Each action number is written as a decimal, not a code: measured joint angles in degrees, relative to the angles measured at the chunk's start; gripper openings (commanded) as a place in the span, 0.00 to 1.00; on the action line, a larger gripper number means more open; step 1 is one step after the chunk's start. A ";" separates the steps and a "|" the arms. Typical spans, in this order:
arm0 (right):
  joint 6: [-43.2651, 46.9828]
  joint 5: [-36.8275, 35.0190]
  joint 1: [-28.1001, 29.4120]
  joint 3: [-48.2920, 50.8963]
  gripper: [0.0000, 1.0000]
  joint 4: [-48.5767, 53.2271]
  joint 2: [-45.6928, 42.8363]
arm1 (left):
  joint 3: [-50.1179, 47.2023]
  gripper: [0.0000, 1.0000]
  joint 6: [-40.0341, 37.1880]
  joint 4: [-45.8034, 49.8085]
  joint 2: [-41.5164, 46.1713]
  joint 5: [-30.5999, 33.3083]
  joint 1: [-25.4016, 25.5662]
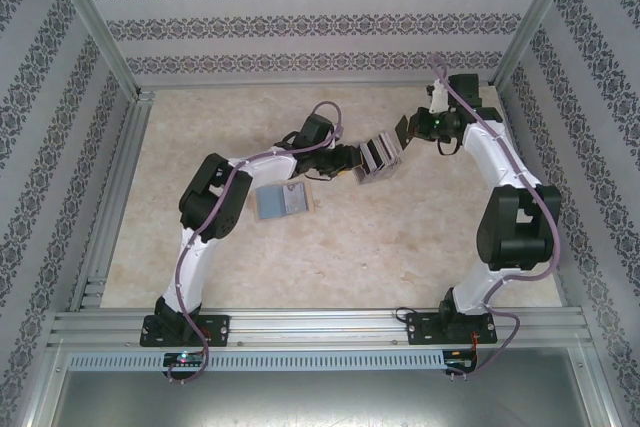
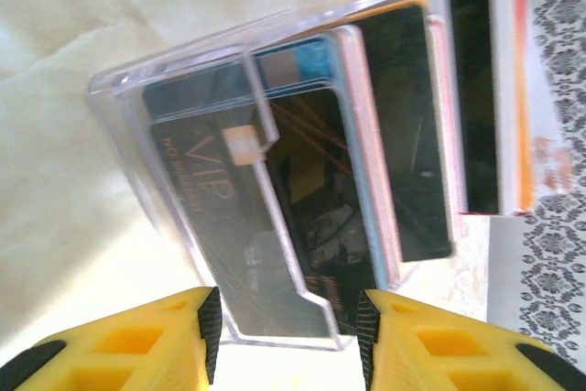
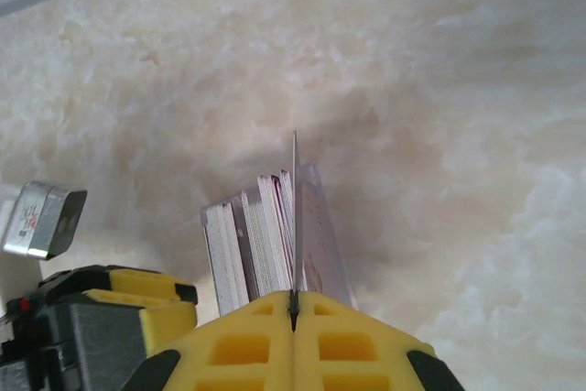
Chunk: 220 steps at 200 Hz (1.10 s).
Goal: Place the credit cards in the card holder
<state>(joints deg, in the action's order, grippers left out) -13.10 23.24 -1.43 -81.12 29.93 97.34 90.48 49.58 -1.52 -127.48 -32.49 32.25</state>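
The card holder [image 2: 229, 226] is a clear plastic box with a cut-out front wall. The credit cards [image 2: 403, 135] inside it are stepped one behind another: a black one lettered VIP in gold at the front, then a blue-edged one, a pink-edged one and more black faces behind. In the left wrist view, the cards' long sides run away from the fingers, and the holder's open side faces to the right of the left gripper [image 2: 288, 336]. That gripper's yellow jaws stand part-way apart and clamp the holder's closed end.

From above, the holder sits off the surface near the middle of the worktop [image 1: 350, 257], a little toward its far edge. Its long axis slants toward the far right corner.

The right gripper [image 3: 294, 304] has its jaws pressed together on a single card [image 3: 295, 190]. The card is seen edge-on and stands just over the packed stack.

An open folder lies flat, blue and grey, nearer the left side.

The worktop is pale, marbled beige. Walls [image 1: 300, 27] with grey ornamental bands enclose it, and an aluminium frame [image 1: 320, 325] runs along the near edge.
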 measured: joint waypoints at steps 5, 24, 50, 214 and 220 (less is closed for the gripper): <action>0.00 -0.07 -0.15 0.22 0.03 -0.22 -0.57 | -0.35 0.46 0.00 -0.28 0.57 0.00 0.00; -0.09 -0.07 -0.35 1.44 0.03 -1.79 -2.69 | -1.90 0.46 0.26 -1.97 3.10 -0.02 -0.04; -1.29 1.66 -0.70 3.45 0.03 -4.39 -4.74 | -4.52 0.47 1.57 -5.92 6.21 -0.79 -0.42; -33.33 27.54 4.31 21.94 0.03 -44.39 -5.79 | -19.39 0.46 18.25 -38.32 12.35 -4.98 -2.78; -33.68 27.69 4.39 22.23 0.03 -44.85 -5.64 | -19.39 0.46 18.69 -38.88 12.35 -5.01 -2.80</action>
<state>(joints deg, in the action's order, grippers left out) -46.78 50.94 2.96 -58.89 -14.92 91.70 71.09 68.27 -40.40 -115.13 -37.50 29.45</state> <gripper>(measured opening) 0.067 0.466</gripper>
